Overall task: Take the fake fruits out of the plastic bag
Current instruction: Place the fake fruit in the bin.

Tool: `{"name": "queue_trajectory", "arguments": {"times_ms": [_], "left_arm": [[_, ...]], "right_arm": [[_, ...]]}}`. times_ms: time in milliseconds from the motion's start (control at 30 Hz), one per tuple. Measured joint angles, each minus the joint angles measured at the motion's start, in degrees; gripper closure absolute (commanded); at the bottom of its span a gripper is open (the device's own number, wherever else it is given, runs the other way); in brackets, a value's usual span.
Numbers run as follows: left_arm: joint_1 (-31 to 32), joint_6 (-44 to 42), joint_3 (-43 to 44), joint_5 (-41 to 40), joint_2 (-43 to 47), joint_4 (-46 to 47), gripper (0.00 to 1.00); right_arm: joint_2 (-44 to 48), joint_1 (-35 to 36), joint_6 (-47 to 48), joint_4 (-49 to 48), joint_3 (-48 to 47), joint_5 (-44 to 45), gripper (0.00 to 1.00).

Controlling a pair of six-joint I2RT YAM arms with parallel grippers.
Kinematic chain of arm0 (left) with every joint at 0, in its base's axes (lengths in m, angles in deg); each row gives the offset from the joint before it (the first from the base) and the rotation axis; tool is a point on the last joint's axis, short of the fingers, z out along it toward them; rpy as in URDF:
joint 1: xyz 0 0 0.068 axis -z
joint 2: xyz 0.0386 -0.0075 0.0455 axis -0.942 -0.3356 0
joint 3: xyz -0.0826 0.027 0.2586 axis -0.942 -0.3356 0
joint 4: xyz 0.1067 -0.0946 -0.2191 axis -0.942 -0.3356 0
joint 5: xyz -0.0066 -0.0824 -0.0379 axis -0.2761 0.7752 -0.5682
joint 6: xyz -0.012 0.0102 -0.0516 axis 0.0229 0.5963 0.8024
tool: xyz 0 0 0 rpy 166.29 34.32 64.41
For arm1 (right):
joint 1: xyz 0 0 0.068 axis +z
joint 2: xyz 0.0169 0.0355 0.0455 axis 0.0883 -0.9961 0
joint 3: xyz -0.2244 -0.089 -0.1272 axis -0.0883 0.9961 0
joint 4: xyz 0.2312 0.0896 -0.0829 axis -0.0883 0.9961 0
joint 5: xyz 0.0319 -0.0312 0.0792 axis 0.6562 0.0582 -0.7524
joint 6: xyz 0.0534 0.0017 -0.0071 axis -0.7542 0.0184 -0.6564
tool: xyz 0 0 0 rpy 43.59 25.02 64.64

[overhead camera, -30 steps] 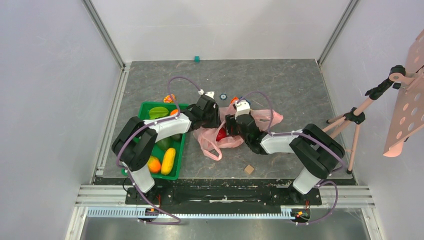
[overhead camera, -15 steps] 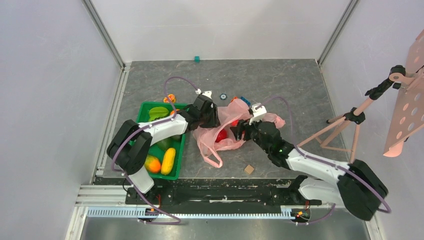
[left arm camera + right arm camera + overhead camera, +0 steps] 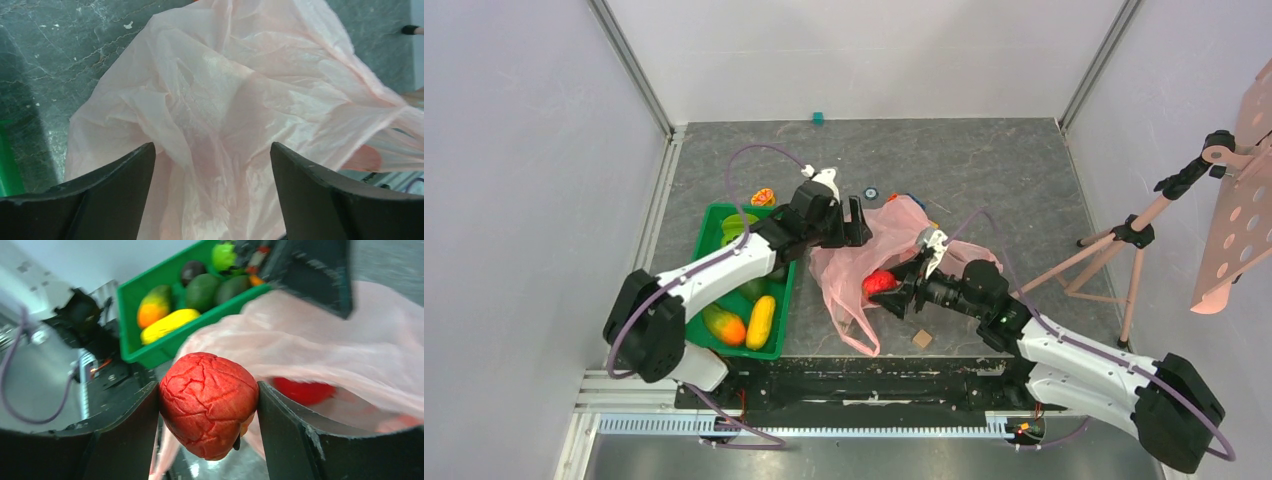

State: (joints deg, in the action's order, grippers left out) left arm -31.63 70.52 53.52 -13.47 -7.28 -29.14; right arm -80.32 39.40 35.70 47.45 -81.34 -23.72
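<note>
The pink plastic bag [image 3: 874,250] lies crumpled in the middle of the table and fills the left wrist view [image 3: 235,95]. My right gripper [image 3: 894,292] is shut on a bright red, crackle-textured fake fruit [image 3: 879,283], held just outside the bag's near left side. In the right wrist view the fruit [image 3: 209,402] sits between the two fingers of that gripper [image 3: 207,390]. Another red fruit [image 3: 305,390] shows through the bag behind it. My left gripper [image 3: 856,215] is at the bag's far left edge, and its jaws [image 3: 211,147] stand wide apart over the plastic.
A green bin [image 3: 776,320] at the left holds a yellow fruit [image 3: 760,322], an orange-green one [image 3: 724,326] and dark green ones. A small wooden block [image 3: 922,339] lies near the front. A tripod [image 3: 1124,240] stands at the right. Small items [image 3: 764,197] lie behind the bin.
My right gripper has pulled back out of the bag toward the near edge with the red fruit in it. My left arm has moved up, and the bag's top has risen.
</note>
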Motion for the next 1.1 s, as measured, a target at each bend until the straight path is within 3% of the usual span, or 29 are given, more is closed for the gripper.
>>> {"name": "queue_trajectory", "arguments": {"times_ms": [100,300,700,1100], "left_arm": [[-0.4,0.0,0.0,0.4,3.7,-2.0,0.00],[-1.5,-0.2,1.9,-1.3,12.4,-9.3,0.00],[-4.1,-7.3,13.8,-17.7,32.1,-28.9,0.00],[-4.2,-10.5,24.0,-31.0,45.2,-41.2,0.00]], "right_arm": [[-1.2,3.8,0.9,-0.6,-1.0,-2.8,0.52],[-8.3,14.3,5.3,1.0,-7.8,-2.8,0.54],[-27.5,24.7,9.5,-4.7,-19.1,3.1,0.55],[-54.3,27.3,13.9,-8.5,-41.5,8.2,0.51]]}}
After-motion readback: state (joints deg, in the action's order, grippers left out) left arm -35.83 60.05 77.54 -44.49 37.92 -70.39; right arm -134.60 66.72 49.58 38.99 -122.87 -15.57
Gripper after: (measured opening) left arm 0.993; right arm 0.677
